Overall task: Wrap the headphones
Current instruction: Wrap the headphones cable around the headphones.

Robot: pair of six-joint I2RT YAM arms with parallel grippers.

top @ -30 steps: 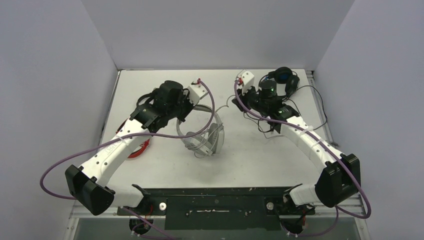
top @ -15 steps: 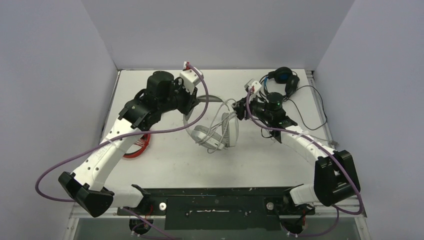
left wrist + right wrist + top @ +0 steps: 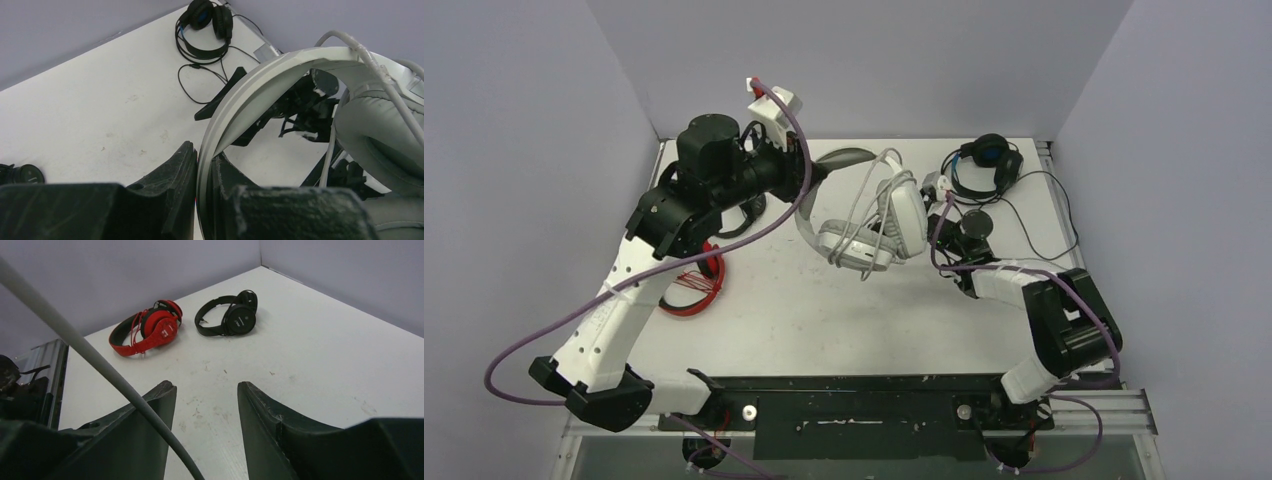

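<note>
Up goes the white headset (image 3: 902,218), off the desk (image 3: 774,320) with the left pincer (image 3: 204,165) pinching its band (image 3: 260,72), while the right pincer (image 3: 206,390) spreads, letting the grey cable (image 3: 95,362) slip, so the wrapping's not done.

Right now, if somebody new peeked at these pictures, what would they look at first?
The big white-grey headphones in the middle, held up by the headband in the left claw. Next, the right claw beside them, open and gripping nothing, with the grey cable running past it. Other headphones lie on the table: red ones and small black ones on the left, black-and-blue ones in the far right corner.
</note>
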